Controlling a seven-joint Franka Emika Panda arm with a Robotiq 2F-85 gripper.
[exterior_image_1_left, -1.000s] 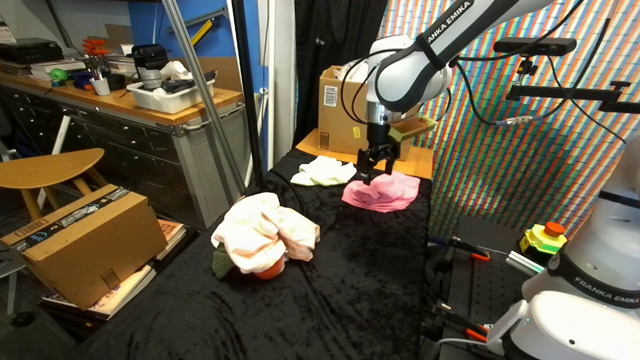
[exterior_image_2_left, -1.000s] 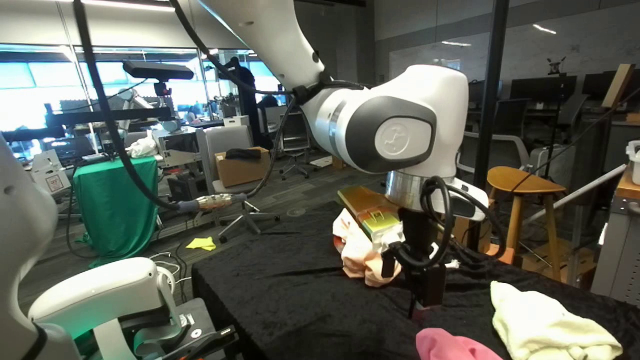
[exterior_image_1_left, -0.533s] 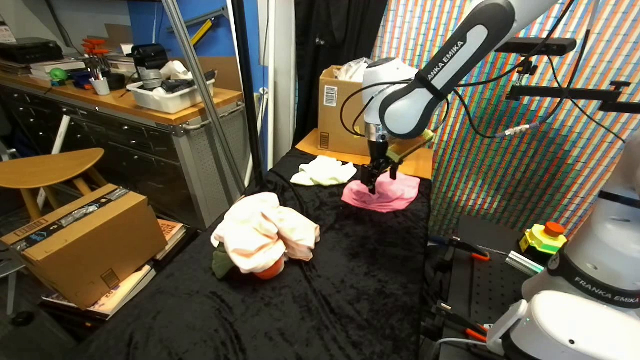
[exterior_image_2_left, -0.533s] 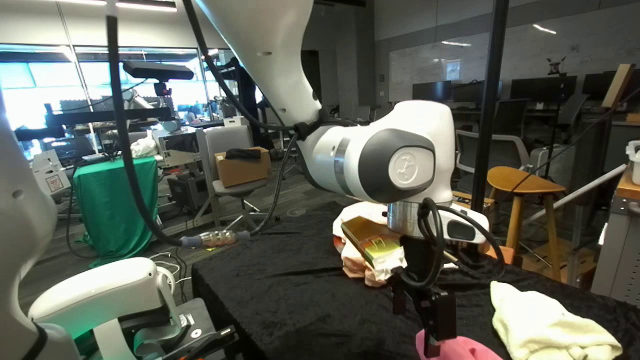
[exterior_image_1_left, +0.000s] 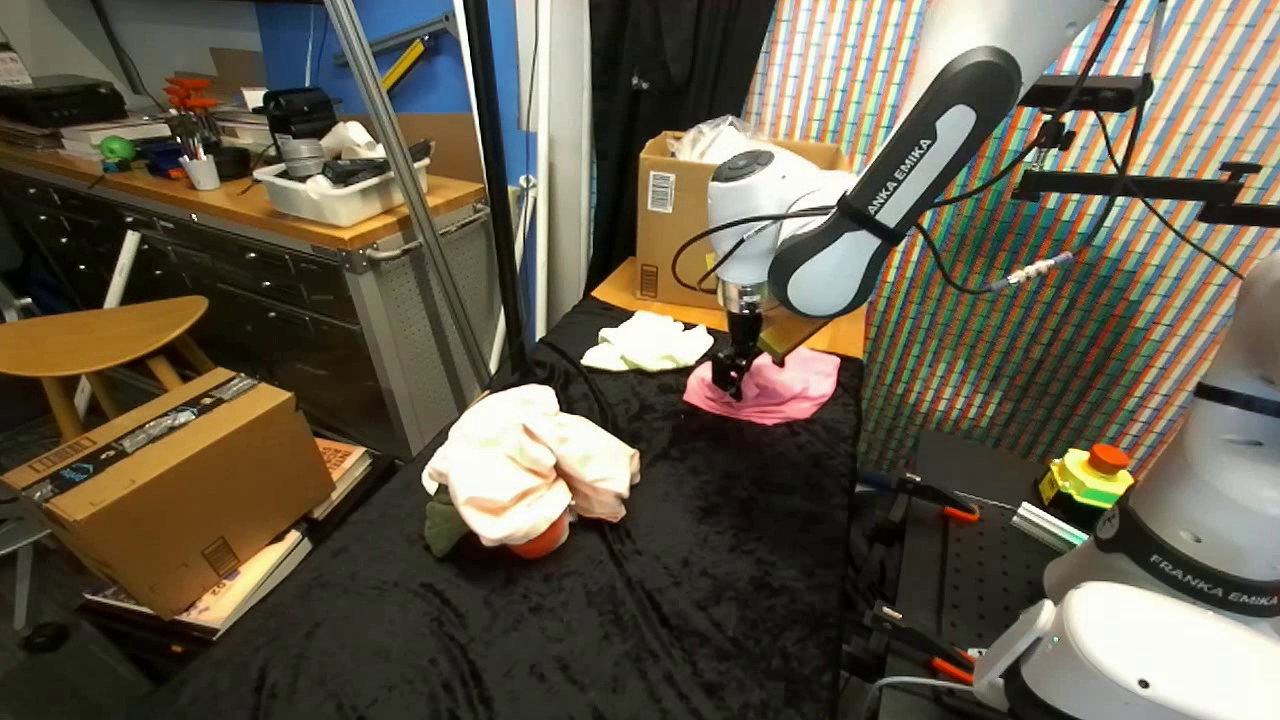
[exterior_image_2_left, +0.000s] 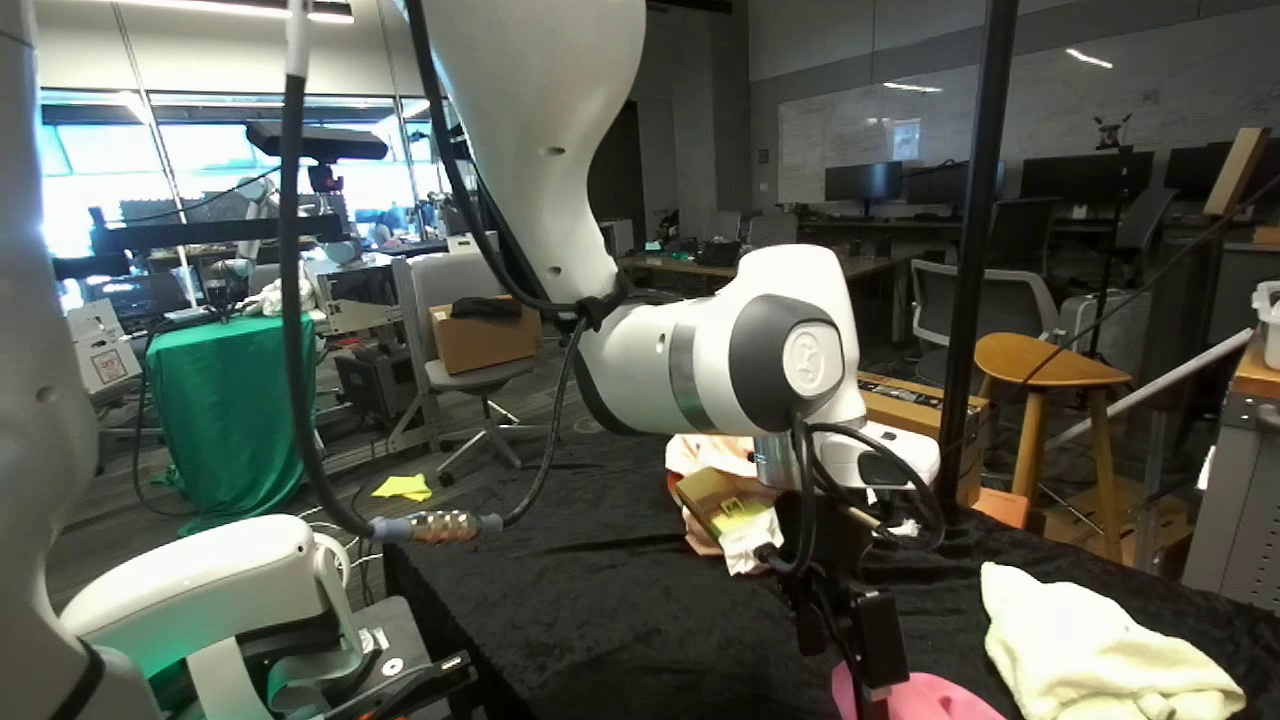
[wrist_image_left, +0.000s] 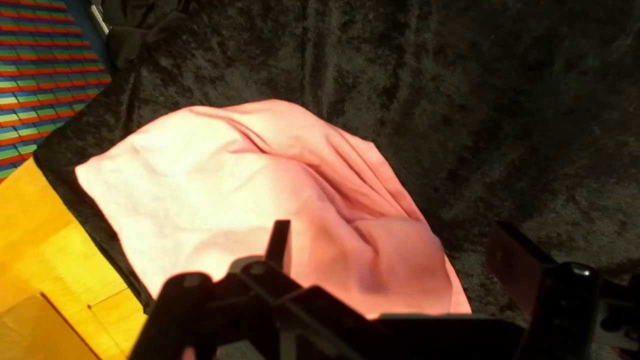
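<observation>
My gripper is open with black fingers spread wide. Folds of a pink cloth lie between and under the fingers in the wrist view. One finger is over the cloth; the other is over the black table cover beyond its edge. In both exterior views the gripper is low at the pink cloth; I cannot tell whether it touches. A pale yellow cloth lies crumpled nearby. A peach cloth is draped over an orange-red object, with something dark green beside it.
The table has a black velvet cover. A large cardboard box stands on wood at the table's far end. A dark upright pole rises beside the table. A yellow block with a red button is near the robot base.
The arm has come down and the gripper has moved from above the pink cloth to low at its near-left part. It also looks turned a little. The cloths have not visibly moved.
</observation>
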